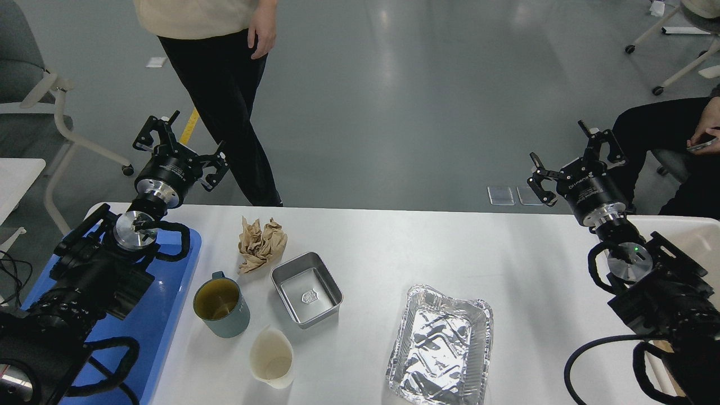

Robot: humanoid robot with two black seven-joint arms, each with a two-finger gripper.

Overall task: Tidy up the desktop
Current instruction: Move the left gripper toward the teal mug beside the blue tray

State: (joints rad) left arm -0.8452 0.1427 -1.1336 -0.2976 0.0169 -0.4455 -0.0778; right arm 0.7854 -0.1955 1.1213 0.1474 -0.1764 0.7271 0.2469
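The left gripper (179, 145) hung past the far left edge of the desktop (506, 264), fingers spread wide, holding nothing, beyond a blue tray (163, 320) at the left. On the white desktop, which filled the near scene, lay crumpled brown paper (260, 243), a green mug (221, 305), a white cup (271, 358), a steel tin (306, 288) and a foil tray (440, 350). The right gripper (575, 159) hung beyond the far right edge, fingers apart and empty.

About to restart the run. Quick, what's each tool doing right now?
Left tool: open, holding nothing.
Right tool: open, holding nothing.
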